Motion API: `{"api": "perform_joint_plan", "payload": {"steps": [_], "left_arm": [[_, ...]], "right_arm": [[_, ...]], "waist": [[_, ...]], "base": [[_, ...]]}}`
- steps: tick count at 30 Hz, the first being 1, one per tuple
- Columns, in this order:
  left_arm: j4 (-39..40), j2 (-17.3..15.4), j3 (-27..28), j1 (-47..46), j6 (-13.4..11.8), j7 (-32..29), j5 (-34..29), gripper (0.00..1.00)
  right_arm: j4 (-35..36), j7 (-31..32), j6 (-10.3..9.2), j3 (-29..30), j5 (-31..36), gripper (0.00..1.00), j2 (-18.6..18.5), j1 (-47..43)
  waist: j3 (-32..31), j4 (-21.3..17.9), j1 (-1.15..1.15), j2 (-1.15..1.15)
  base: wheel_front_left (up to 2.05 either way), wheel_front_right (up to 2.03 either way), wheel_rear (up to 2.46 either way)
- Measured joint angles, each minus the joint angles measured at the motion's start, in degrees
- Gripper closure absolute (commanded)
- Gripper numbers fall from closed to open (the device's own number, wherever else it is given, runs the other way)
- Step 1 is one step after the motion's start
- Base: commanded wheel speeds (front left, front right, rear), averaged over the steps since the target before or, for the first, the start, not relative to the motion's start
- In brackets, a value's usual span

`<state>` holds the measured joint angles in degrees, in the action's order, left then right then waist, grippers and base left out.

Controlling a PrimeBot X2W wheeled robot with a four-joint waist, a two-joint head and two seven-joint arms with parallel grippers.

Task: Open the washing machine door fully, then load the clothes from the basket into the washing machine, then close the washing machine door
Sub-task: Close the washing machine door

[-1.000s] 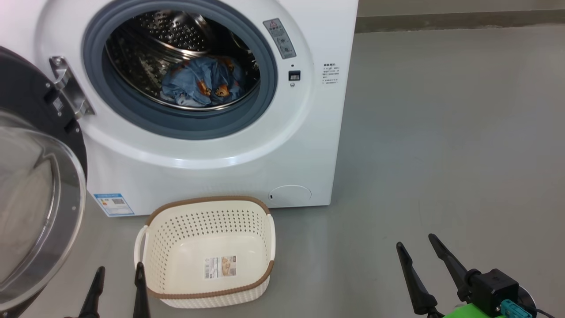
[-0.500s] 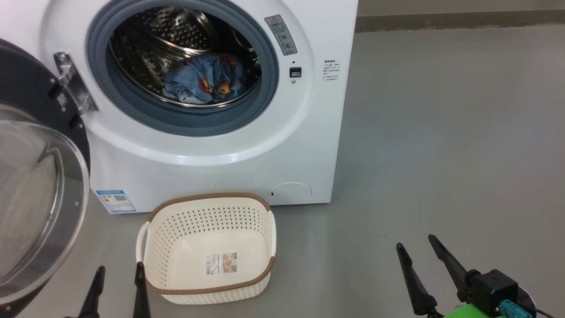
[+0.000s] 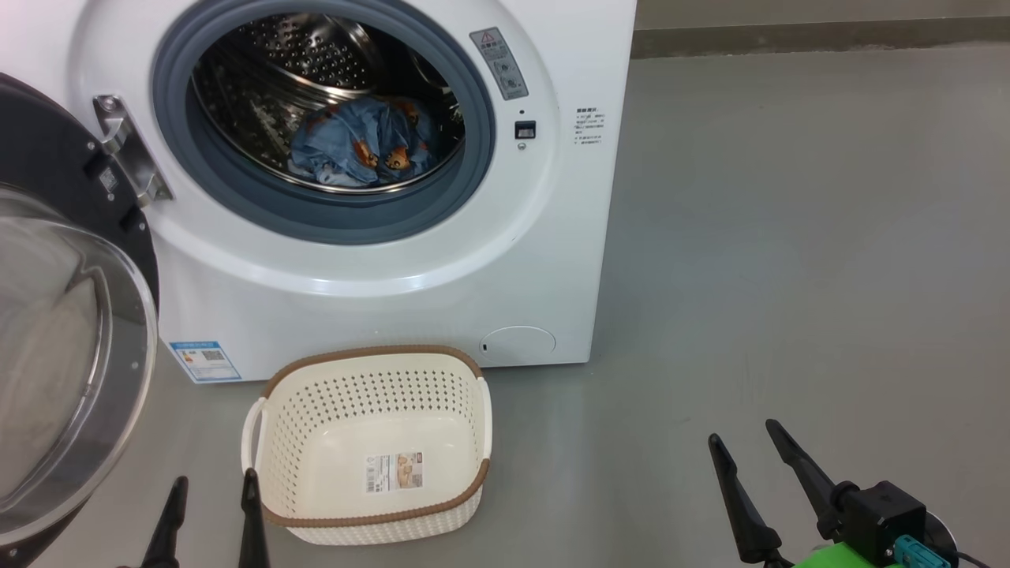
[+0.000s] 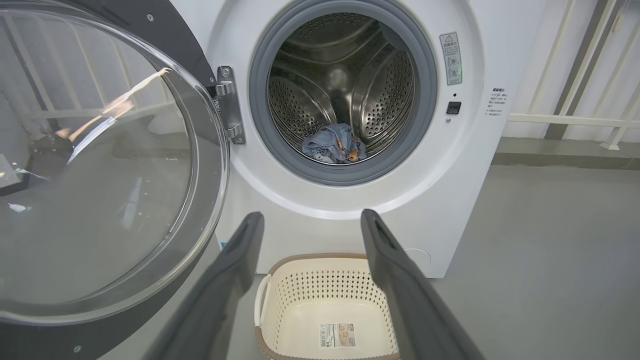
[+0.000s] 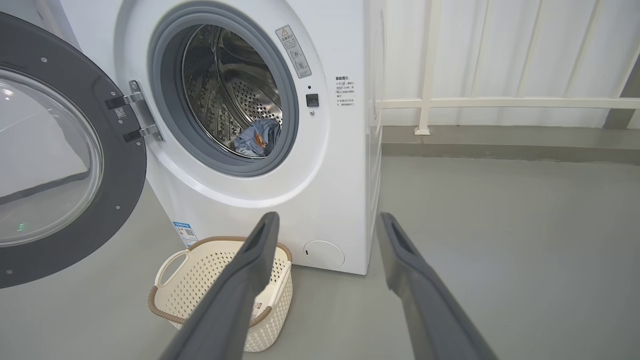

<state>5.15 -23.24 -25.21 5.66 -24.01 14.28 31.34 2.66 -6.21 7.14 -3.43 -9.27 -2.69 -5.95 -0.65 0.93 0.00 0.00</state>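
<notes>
Grey floor (image 3: 789,237) stretches wide to the right of the washer (image 3: 379,292), back to a wall with a white railing (image 5: 500,102). The washer's front faces the robot, its round opening ringed by a grey gasket (image 3: 331,225). The door (image 3: 63,331) stands swung out on the washer's left side, hung on a metal hinge (image 3: 126,150). Its bulging glass faces the robot and its black rim reaches down close to the floor.

The clothes (image 3: 363,146) lie in a blue heap on the bottom of the drum (image 3: 316,55), behind the gasket's lower lip, the heap wider than it is tall. The basket (image 3: 371,353) sits on the floor just in front of the washer, below the opening. Its mouth points up, and its two handles line up along the washer's front. A gap of floor separates it from the door's edge.

The left hand (image 3: 215,476) hangs in front of the washer between door and basket, fingers spread, gripping nothing. The right hand (image 3: 742,431) hangs over the open floor right of the washer, also spread and gripping nothing.
</notes>
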Motion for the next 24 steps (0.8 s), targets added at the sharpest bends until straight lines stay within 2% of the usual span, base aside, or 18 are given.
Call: {"api": "perform_joint_plan", "payload": {"steps": [12,18,24], "left_arm": [[0.01,-0.02,-0.49,-0.07,-0.02,-0.01,0.0,0.0],[0.41,0.02,-0.1,-0.09,-0.48,-0.01,0.0,0.0],[0.56,0.4,0.69,-0.18,-0.52,0.0,-0.01,0.0]], "right_arm": [[0.12,-0.01,0.0,0.2,-0.16,0.0,0.0,-0.23],[0.52,0.08,0.0,-0.1,-0.34,0.0,0.0,-0.21],[0.86,0.43,0.0,-0.11,0.54,0.0,0.0,-0.13]], "waist": [[0.14,1.63,0.0,0.0],[0.38,5.28,0.0,0.0],[0.82,10.67,0.0,0.0]], "base": [[0.0,0.0,0.0],[0.0,0.0,0.0],[0.0,0.0,0.0]]}}
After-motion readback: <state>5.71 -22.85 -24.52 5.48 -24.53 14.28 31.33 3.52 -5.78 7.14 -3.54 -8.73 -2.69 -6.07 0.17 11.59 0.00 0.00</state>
